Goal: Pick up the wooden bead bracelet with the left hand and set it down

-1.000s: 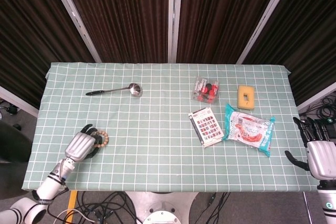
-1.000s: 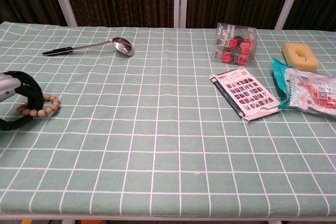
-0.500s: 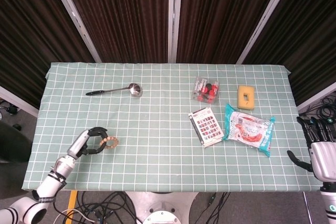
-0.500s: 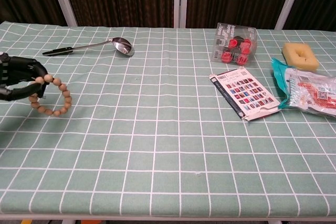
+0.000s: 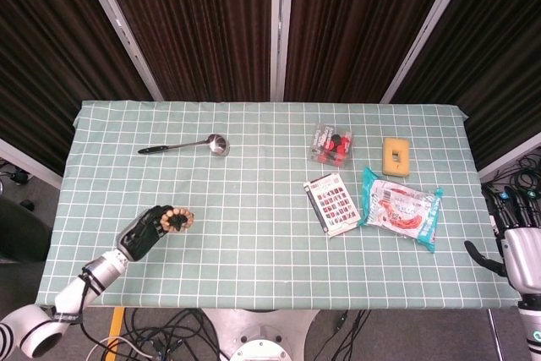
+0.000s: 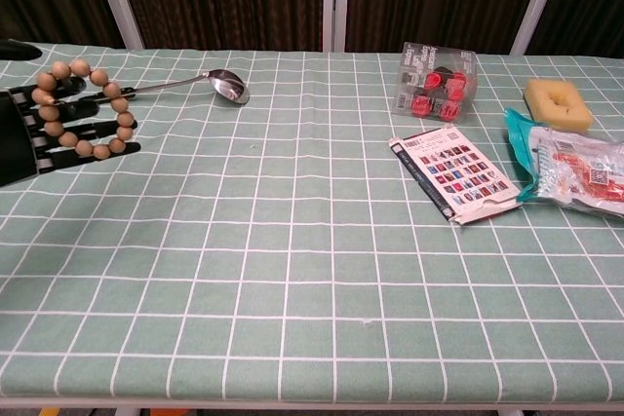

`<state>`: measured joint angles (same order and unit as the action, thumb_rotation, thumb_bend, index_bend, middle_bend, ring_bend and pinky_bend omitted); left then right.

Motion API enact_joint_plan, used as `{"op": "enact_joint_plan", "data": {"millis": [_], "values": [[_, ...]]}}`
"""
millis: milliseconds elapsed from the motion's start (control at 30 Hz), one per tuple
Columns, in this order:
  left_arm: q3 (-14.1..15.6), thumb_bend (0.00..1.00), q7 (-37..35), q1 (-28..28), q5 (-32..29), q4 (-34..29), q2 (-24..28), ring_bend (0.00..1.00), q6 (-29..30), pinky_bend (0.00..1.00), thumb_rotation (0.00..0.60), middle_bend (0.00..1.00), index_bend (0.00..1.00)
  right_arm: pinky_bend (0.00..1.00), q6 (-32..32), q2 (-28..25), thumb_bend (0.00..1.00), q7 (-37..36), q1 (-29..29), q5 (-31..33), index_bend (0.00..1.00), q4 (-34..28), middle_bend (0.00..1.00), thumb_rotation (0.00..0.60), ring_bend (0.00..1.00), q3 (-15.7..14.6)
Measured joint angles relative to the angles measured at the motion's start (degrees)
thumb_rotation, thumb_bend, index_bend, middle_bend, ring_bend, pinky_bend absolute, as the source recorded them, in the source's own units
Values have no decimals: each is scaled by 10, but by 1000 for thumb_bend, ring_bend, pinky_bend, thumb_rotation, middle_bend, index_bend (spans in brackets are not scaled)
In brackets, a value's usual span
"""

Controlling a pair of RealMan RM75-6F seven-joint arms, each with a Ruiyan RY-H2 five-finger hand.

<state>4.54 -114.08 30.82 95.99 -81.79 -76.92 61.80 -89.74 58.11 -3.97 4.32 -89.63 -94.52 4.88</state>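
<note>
The wooden bead bracelet [image 5: 188, 221] [image 6: 123, 120] is off the green checked table [image 5: 254, 251], carried by my left hand [image 5: 145, 234] [image 6: 44, 138] near the front left corner. In the chest view the ring of beads lies draped across the hand's outstretched dark fingers [image 6: 93, 129], raised above the cloth. My right hand [image 5: 521, 253] hangs beyond the table's right edge with its fingers spread and nothing in them; the chest view does not show it.
A metal spoon [image 5: 188, 144] [image 6: 180, 85] lies at the back left. On the right are a clear box of red pieces [image 5: 331, 144] [image 6: 436, 82], a yellow sponge [image 5: 396, 156] [image 6: 558, 103], a printed card [image 5: 330, 204] [image 6: 455, 173] and a snack bag [image 5: 401, 206] [image 6: 575, 170].
My left hand has lifted the bracelet off the cloth and turned, carrying it up and slightly rightward. The right hand has stayed nearly in place.
</note>
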Motion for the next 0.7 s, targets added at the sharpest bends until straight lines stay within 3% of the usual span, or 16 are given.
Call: {"op": "enact_joint_plan", "data": {"millis": [100, 200, 567, 700], "values": [[5, 475, -18, 7, 2, 0, 3, 229, -2, 162, 206, 561, 523, 0, -3, -4, 136, 0, 0, 0, 45, -2, 171, 600, 0, 2], [8, 475, 10, 11, -6, -1, 2, 229, -8, 162, 204, 566, 523, 0, -7, -8, 136, 1, -1, 0, 45, -5, 172, 600, 0, 5], [-5, 426, 224, 7, -87, -12, -13, 253, -43, 160, 205, 625, 564, 0, -5, -24, 136, 3, 0, 6, 45, -15, 175, 600, 0, 11], [-16, 405, 264, 4, -116, -20, -18, 257, -61, 160, 207, 630, 566, 0, -1, -28, 135, 4, 3, 7, 46, -17, 175, 600, 0, 13]]}}
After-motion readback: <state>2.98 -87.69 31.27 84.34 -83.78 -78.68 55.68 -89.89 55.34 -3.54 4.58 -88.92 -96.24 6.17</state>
